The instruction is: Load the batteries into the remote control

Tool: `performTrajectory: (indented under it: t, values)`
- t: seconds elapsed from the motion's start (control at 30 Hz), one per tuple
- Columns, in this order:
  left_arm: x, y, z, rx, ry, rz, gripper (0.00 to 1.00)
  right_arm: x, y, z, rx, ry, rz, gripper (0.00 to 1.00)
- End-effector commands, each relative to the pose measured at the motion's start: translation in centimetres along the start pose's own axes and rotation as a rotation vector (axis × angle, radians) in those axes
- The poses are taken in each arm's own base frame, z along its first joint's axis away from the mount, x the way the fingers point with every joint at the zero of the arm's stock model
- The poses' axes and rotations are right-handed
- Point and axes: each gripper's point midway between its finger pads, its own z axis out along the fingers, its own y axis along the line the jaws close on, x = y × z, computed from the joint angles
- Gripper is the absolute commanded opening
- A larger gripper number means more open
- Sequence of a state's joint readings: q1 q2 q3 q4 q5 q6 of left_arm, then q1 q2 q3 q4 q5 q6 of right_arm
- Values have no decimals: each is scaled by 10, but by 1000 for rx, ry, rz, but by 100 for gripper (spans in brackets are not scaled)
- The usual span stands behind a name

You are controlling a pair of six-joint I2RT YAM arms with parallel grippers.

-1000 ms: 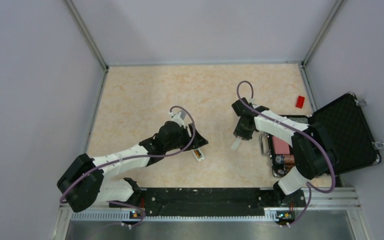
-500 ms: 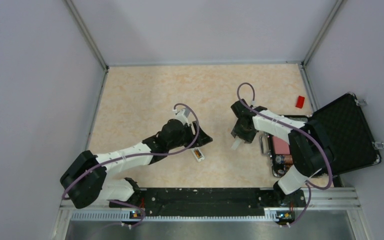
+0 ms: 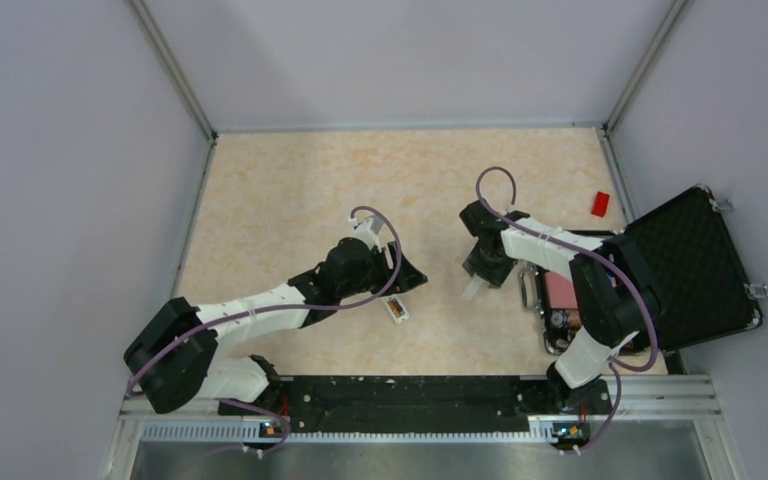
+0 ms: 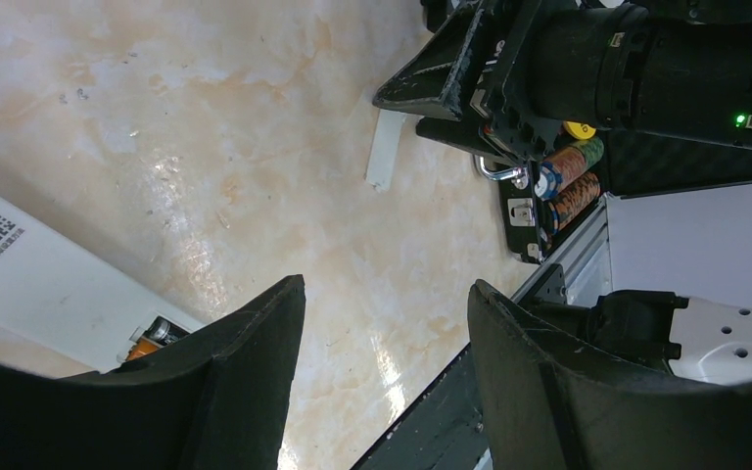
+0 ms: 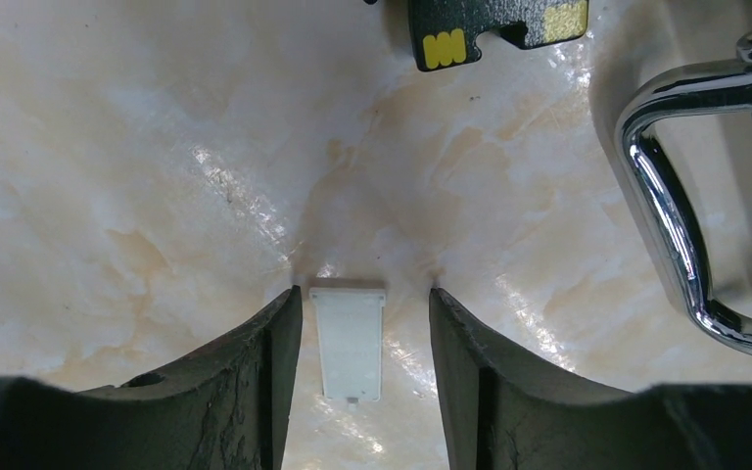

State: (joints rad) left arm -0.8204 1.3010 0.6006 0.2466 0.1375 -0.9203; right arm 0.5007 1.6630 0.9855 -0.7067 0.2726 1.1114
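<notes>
1 remote control [image 4: 49, 284], 1 white cover [image 5: 349, 341]

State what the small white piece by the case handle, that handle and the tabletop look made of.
White piece: likely plastic, matte, with even colour and a moulded lip. Handle: metal, chrome-polished, mirror-bright highlights. Tabletop: marble-patterned, glossy under glare; stone or laminate cannot be told.

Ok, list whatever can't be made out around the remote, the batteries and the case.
- Remote control: in the left wrist view, cut off by the frame edge and the left gripper; from above, the left arm covers most.
- Batteries: in the left wrist view, only a sliver shows behind one finger; count and seating unclear.
- Case: from above, the right arm hides much of its contents.
</notes>
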Motion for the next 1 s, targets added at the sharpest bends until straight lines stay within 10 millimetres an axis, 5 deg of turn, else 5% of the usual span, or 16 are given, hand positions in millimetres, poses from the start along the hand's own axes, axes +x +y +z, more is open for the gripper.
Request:
performTrajectory:
  t: [0.0,0.3,0.73,0.97]
  values:
    - [-19,-24,2,70,-59,29,66,-4,-6,13,56,-2,50,49]
    - [-17,-23,3,68,-55,27,66,7,-6,20,68,45,60,41]
    - [-16,-22,5,63,-56,24,66,15,5,20,38,104,86,46]
    - [-16,-20,6,59,-55,25,66,19,11,27,48,129,92,37]
